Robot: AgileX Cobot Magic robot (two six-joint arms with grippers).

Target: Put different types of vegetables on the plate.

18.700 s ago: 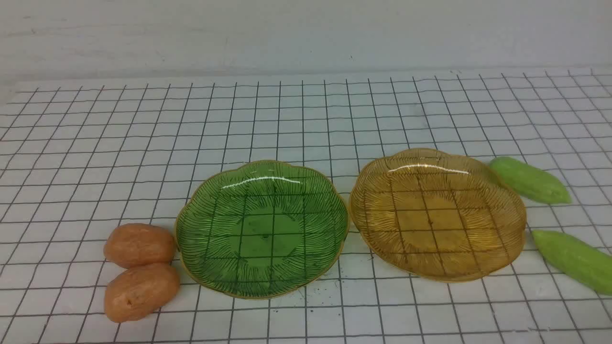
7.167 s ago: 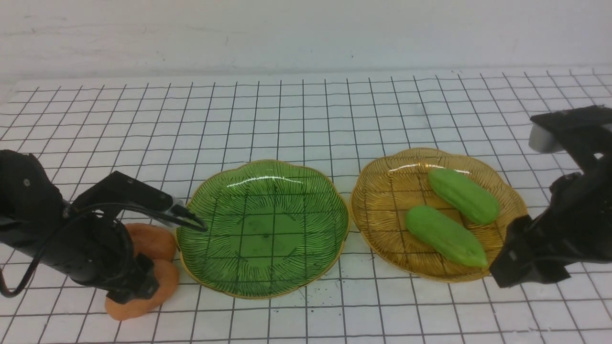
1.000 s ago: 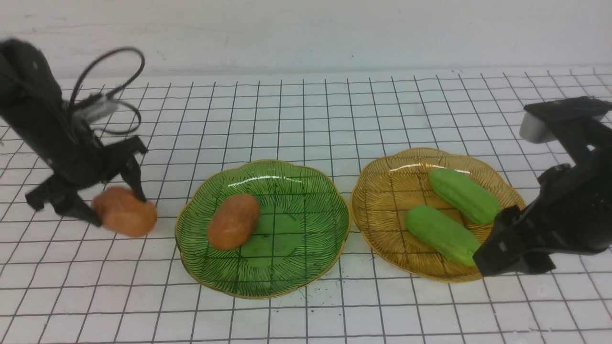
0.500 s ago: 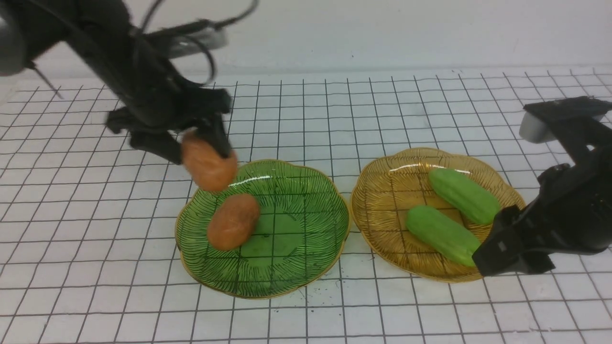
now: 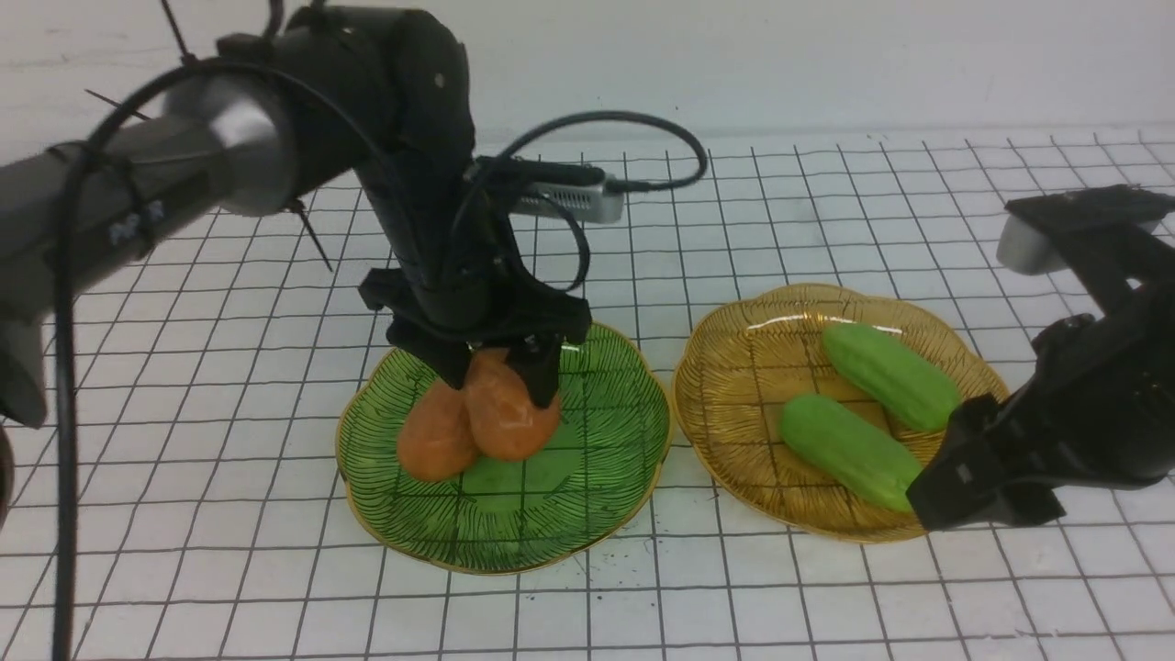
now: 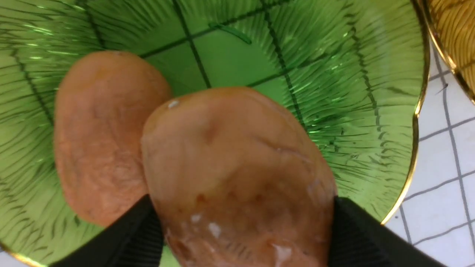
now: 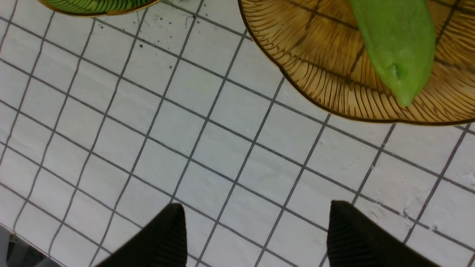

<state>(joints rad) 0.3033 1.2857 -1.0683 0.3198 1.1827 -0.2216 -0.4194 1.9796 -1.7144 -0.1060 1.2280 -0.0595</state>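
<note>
Placing the second potato [image 5: 510,413], gripped between the left gripper's [image 5: 503,367] jaws over the green plate [image 5: 587,496], looks underway; beside them lies the other potato [image 5: 437,439], so lowering, then releasing, should follow.

1. And here's the green plate [image 5: 587,496], see-through like glass or clear plastic, glossy, its flared sides finely ribbed, its rim shining like gilt!
2. Alongside, the amber plate [image 5: 725,395] matches it: translucent, ridged, glossy, gold-edged!
3. Now the orange-brown lumps, the held one [image 6: 237,167] and the resting one [image 6: 107,137], smooth with shallow dents and a waxy sheen!
4. The green gourds, the far one [image 5: 890,372] and the near one [image 5: 849,450], look smooth, softly satin!
5. Below, the tabletop [image 7: 207,148] wears a white, lightly creased sheet!
</note>
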